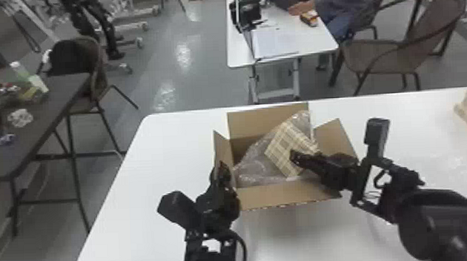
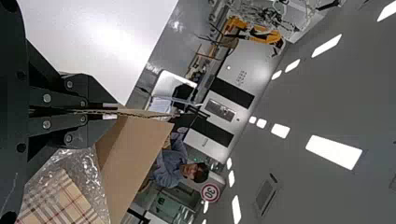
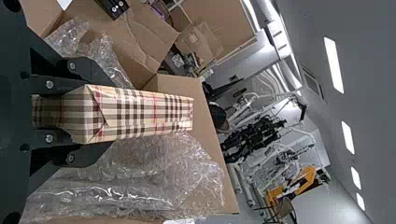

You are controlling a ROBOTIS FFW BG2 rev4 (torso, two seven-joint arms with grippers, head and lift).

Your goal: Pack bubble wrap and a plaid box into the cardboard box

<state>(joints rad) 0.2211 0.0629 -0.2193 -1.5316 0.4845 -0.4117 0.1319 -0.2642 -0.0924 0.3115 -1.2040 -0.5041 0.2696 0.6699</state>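
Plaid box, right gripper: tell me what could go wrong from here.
The plaid box, held by the right gripper, is over loose bubble wrap; if released tilted, it may settle crookedly.
The wrap bulges up beside the far flap, so it might get in the way of closing.
The left gripper pinches a side flap; a tug could shift the carton.

Number 30, round sign (image 2: 210, 192), red rim
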